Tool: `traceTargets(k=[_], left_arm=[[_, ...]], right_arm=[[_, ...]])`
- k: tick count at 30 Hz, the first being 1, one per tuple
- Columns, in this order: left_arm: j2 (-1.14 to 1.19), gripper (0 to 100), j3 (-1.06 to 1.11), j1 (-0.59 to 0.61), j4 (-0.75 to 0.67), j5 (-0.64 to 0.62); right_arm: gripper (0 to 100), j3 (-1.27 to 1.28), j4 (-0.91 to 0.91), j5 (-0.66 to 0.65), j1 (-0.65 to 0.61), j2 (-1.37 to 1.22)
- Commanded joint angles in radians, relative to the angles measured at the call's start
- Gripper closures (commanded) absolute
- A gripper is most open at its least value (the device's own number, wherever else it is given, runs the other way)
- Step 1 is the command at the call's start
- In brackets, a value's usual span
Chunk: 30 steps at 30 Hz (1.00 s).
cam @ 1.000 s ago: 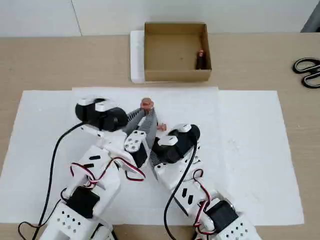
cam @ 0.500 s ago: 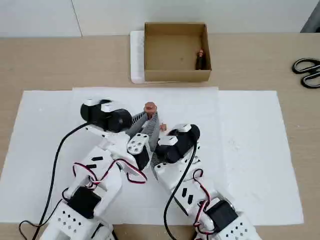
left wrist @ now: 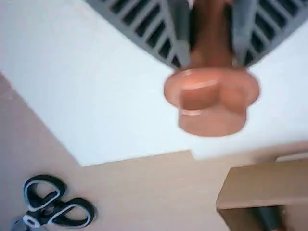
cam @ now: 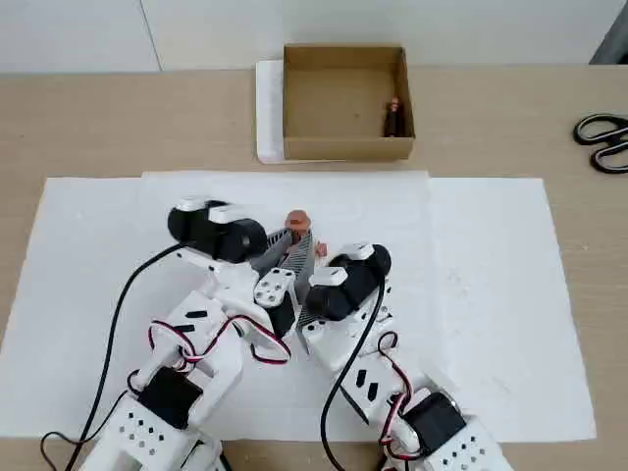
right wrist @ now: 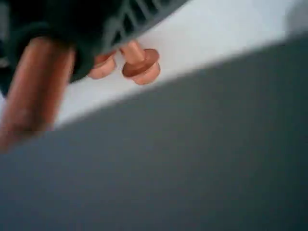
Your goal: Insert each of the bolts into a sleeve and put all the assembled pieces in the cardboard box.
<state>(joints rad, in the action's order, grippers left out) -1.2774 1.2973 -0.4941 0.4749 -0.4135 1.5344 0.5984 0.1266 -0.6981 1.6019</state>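
Observation:
My left gripper [cam: 295, 238] is shut on the shaft of a copper bolt [left wrist: 211, 98], held above the white paper with the flanged head [cam: 297, 220] pointing toward the cardboard box [cam: 299, 98]. Just to its right sits my right gripper [cam: 313, 267], mostly covered by the left wrist. A copper bolt shaft looms close in the right wrist view, apparently held in that gripper. The same view has the left gripper's bolt [right wrist: 140, 65], with another copper head [right wrist: 103, 68] beside it. One assembled piece [cam: 393, 117] lies inside the box at its right wall.
A white foam block [cam: 268, 108] stands against the box's left side. Black scissors [cam: 603, 139] lie at the far right table edge. White paper [cam: 491, 294] covers the table in front of the arms.
My left gripper has carried the bolt back and to the right, closer to the right gripper. The right arm has barely moved.

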Motion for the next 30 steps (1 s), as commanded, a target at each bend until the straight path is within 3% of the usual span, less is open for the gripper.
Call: traceTargets(k=[1,12,20,30], left_arm=[[-0.021,99,-0.002,0.000,-0.005,0.002],[-0.023,99,-0.002,0.000,0.008,0.003],[-0.023,99,-0.053,0.000,0.126,0.003],[-0.015,99,-0.022,0.000,0.126,0.003]], right_arm=[[99.5,-0.017,-0.005,0.011,0.001,0.004],[99.5,-0.017,-0.005,0.011,0.039,0.004],[99.5,-0.017,-0.005,0.011,0.039,0.005],[99.5,-0.017,-0.005,0.011,0.039,0.005]])
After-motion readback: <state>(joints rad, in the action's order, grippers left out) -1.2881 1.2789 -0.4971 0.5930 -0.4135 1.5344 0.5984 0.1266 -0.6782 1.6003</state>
